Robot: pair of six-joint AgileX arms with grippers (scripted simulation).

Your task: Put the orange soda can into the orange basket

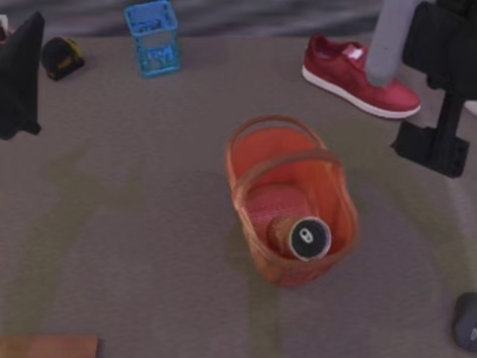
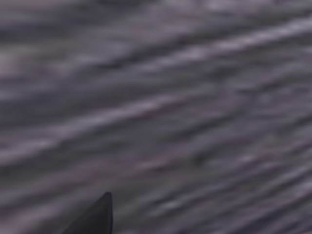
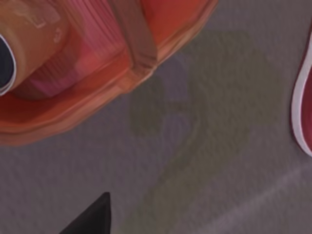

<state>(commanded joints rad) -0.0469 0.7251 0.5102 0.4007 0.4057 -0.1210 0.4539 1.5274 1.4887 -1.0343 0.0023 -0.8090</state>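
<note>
The orange soda can lies tilted inside the orange basket, its dark silver-rimmed top facing up and toward the near end. In the right wrist view the can rests on the reddish bottom, behind the basket's rim and handle. My right gripper hangs open and holds nothing, well to the right of the basket and apart from it; one dark fingertip shows. My left gripper is parked at the far left, open, and its fingertip shows over blurred grey ground.
A red shoe lies at the back right, close to my right arm. A small blue basket and a black-and-yellow tape measure stand at the back left. A wooden board is at the front left, and a dark grey object at the front right.
</note>
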